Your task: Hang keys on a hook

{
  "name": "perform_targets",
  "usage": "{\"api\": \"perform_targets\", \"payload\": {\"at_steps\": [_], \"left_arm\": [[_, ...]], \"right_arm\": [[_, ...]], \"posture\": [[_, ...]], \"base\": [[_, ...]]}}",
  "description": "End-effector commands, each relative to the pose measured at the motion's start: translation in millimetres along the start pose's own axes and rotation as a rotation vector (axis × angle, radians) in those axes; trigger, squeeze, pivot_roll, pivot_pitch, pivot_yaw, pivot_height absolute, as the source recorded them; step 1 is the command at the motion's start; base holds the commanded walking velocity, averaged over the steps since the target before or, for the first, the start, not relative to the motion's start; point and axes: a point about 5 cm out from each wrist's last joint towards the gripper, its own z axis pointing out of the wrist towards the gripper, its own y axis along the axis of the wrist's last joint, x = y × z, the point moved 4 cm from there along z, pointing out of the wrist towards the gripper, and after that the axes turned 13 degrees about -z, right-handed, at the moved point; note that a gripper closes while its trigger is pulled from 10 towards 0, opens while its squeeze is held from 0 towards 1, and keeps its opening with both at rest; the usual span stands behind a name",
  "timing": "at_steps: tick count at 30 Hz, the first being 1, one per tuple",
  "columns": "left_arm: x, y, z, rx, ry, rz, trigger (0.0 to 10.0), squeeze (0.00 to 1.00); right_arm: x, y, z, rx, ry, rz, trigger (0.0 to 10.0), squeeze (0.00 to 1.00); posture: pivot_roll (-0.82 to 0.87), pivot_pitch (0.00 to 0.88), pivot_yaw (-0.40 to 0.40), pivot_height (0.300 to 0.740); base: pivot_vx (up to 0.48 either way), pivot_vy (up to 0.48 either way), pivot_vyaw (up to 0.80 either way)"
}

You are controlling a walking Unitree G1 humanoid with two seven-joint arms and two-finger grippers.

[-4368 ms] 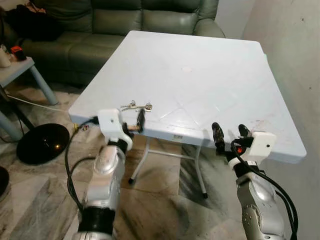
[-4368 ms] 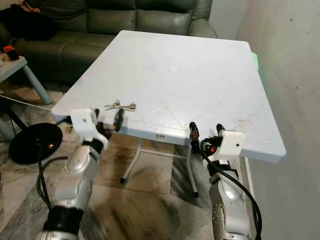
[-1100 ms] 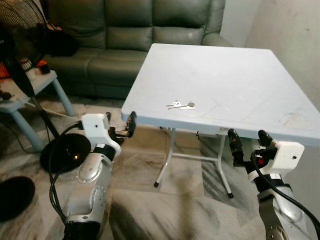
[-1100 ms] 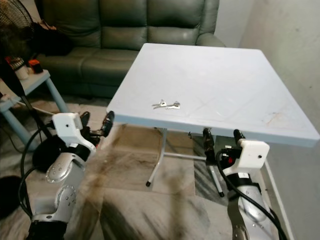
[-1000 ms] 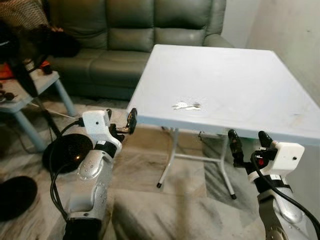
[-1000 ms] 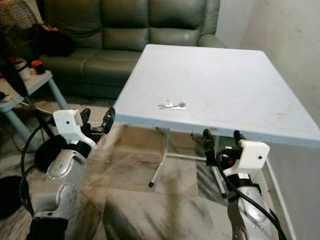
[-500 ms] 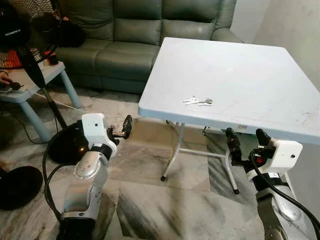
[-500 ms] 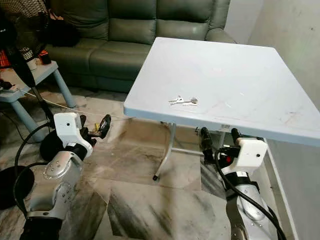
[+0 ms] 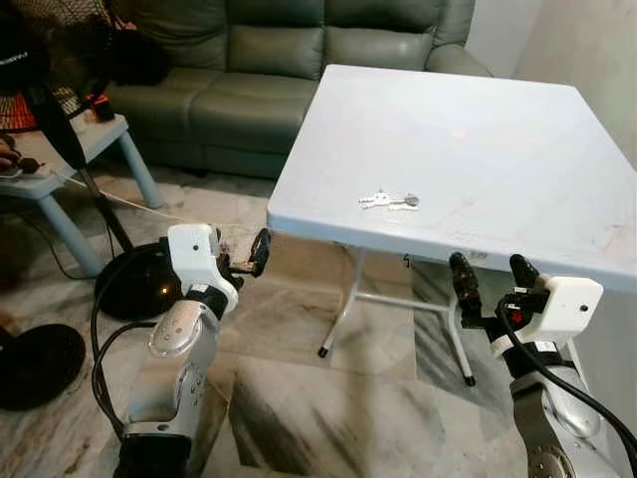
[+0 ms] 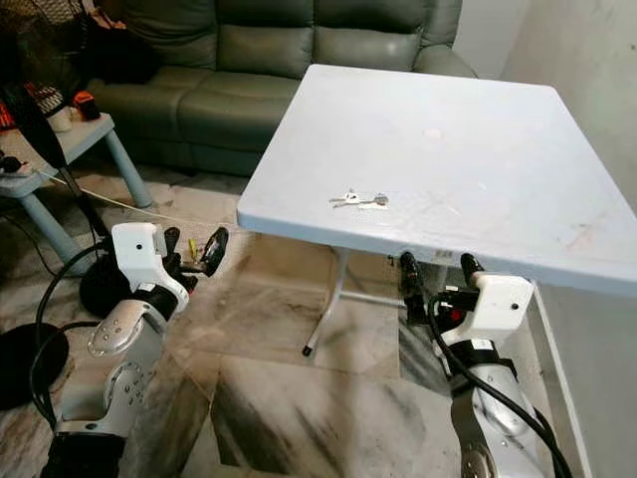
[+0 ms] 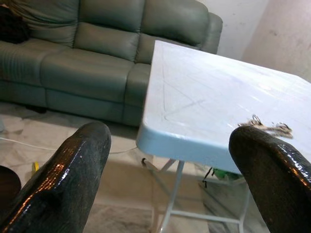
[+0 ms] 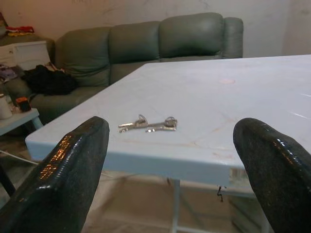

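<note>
- Silver keys [image 9: 389,200] lie flat on the white surface [image 9: 498,129], centre of frame in the head views, near the surface's front edge; nothing touches them.
- Keys: small bunch w/ a ring, blades spread sideways; in the right wrist view [image 12: 148,124] they sit between the two black fingers, well beyond the tips.
- Left pincer [image 9: 242,257]: lower left of frame, held over the floor, left of the surface's front corner and higher than its top; fingers apart, empty.
- Left wrist view: fingers [image 11: 63,174] frame the surface's corner, keys [image 11: 266,127] at the right of that picture, near its edge.
- Right pincer [image 9: 491,280]: lower right of frame, in front of the surface's front edge and higher than its top, fingers spread wide, gripping nothing; white wrist housing [image 9: 567,302] behind it.
- Both pincers well apart from the keys; the right one is the nearer.
- Green leather sofa [image 9: 259,60]: upper left, behind the surface, close to its far edge.
- Pale blue side table [image 9: 70,159]: far left, small items on top, too small to identify.
- Black round fan base [image 9: 134,284] on the marble-pattern floor [image 9: 328,398], behind the left arm; a second dark disc [image 9: 35,363] at the left edge.
- Surface stands on white folding legs [image 9: 343,309]; plain wall [image 9: 587,50] at upper right.
</note>
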Motion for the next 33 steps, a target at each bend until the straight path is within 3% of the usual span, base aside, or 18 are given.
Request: {"api": "perform_targets", "payload": {"at_steps": [1,29,33], "left_arm": [[-0.7,4.9,-0.3,-0.014,-0.005,-0.001,10.0,0.00],[-6.1,3.9,1.3,-0.020,-0.022,-0.006,10.0,0.00],[-6.3,6.3,1.1,-0.054,0.002,0.028,10.0,0.00]], "right_arm": [[-2.1,4.6,0.7,-0.013,-0.006,-0.001,10.0,0.00],[-0.6,4.0,2.7,-0.013,0.017,-0.007,10.0,0.00],[1.1,4.8,3.9,-0.016,0.038,-0.013,10.0,0.00]], "posture": [[0.09,0.074,-0.010,0.740],[0.09,0.046,-0.022,0.740],[0.09,0.046,-0.022,0.740]], "base": [[0.431,0.000,0.00],[0.429,0.000,0.00],[0.000,0.000,0.00]]}}
